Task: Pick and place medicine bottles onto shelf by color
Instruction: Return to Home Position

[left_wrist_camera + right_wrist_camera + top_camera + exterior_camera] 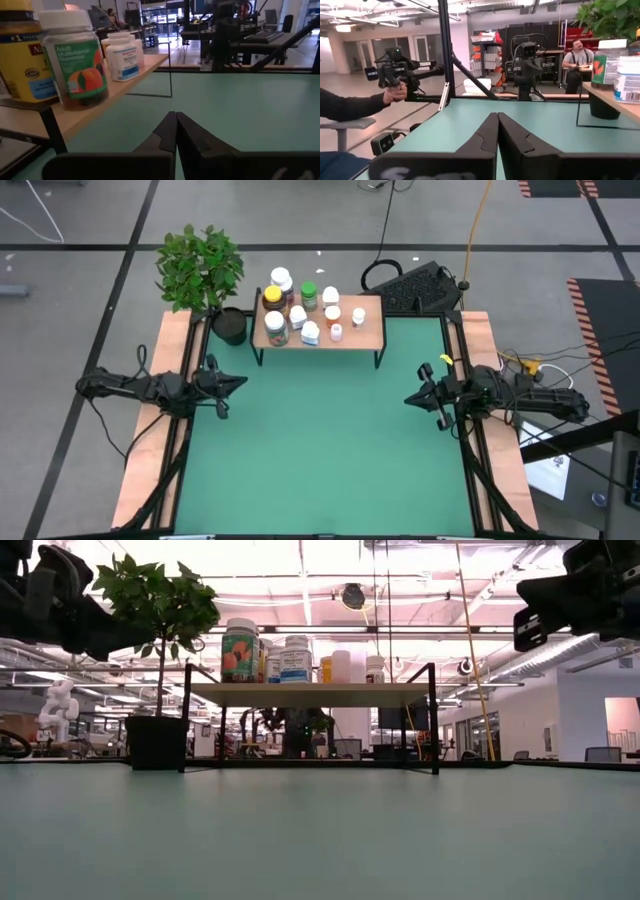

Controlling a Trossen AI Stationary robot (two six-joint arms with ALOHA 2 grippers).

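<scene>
Several medicine bottles (300, 308) stand upright on the shelf (368, 332), a low table with a light wood top and black legs at the green table's far middle. They also show in the low view (240, 650) and the left wrist view (75, 60). My left gripper (238, 383) is shut and empty at the table's left edge, above the mat. My right gripper (412, 397) is shut and empty at the right edge. Both tips show closed in the wrist views (176, 131) (497, 131).
A potted plant (205, 275) in a black pot stands at the far left, beside the shelf. A black object lies beyond the far right corner. Wooden rails (150, 450) run along both sides. A person's arm (355, 105) shows in the right wrist view.
</scene>
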